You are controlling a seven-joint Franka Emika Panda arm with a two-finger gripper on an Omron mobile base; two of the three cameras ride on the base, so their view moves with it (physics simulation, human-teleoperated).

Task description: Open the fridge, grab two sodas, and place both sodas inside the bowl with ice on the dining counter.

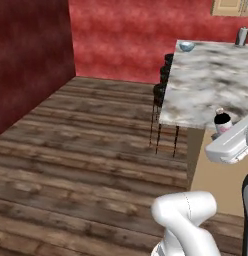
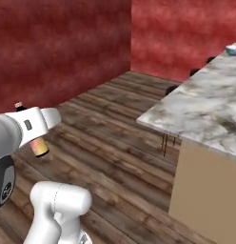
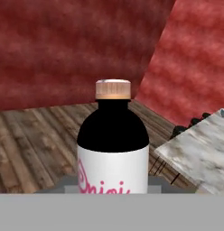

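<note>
Red walls (image 1: 121, 35), wooden plank floor (image 1: 86, 150), black stools (image 1: 160, 95).

Even, moderately bright rendered light with no clear source, soft blurry textures on the red walls (image 1: 116, 35) and wood floor (image 1: 81, 150), faint shading under the dining counter (image 1: 206, 85), no glare, bottle (image 3: 113, 144) close and fairly sharp

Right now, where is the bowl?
The bowl sits on the dining counter at its far end, near the red wall; in the right base view it shows at the upper right edge.
</note>
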